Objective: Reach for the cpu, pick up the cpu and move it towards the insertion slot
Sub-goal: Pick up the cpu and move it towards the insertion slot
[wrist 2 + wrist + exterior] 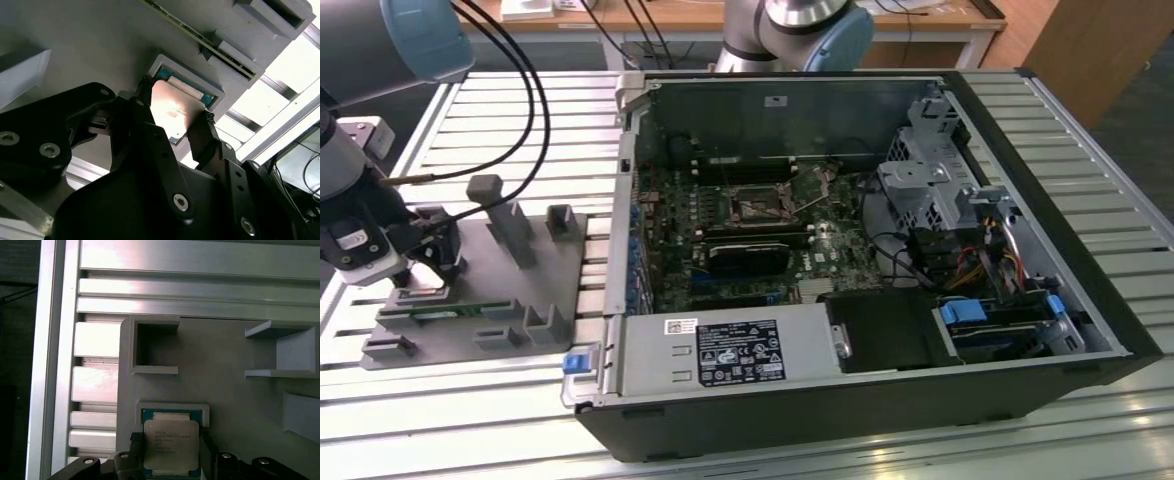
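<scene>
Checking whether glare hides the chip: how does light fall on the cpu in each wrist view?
In the second wrist view a warm glare patch washes out the middle of the cpu; in the first wrist view its top is evenly lit, while the table slats glare white.

Colour rundown: the cpu (pixel 171 442) has a silvery top with faint dark print and a teal-green edge peeking out round it. The holder (pixel 225 360) is plain light grey. The gripper (pixel 175 106) is all black with shiny silver screw heads. The table (pixel 494 120) is pale silver, striped with ribs. The computer case (pixel 854 410) is black, with a bright blue latch (pixel 578 362).
</scene>
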`<state>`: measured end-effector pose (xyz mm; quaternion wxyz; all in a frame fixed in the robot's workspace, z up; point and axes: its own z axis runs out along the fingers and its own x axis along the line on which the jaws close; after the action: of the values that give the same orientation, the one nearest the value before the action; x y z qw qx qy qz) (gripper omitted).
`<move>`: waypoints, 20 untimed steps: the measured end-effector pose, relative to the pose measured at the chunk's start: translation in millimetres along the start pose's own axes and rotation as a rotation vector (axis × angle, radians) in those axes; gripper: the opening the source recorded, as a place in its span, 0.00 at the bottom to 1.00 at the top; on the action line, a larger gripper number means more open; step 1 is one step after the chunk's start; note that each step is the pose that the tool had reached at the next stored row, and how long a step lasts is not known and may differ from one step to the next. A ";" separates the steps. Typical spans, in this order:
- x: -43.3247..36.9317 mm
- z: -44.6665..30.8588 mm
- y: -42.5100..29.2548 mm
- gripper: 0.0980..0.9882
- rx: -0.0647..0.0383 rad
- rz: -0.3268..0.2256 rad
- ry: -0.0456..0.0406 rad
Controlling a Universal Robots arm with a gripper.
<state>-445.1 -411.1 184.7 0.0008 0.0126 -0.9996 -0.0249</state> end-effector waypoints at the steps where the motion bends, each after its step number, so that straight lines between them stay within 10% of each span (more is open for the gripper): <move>1: 0.0 0.0 0.0 0.54 0.000 0.000 0.0000; 20: 0.0 -13.8 0.7 0.49 -0.002 0.000 -0.0004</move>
<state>-445.1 -411.1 198.5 0.0006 0.0126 -0.9996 -0.0256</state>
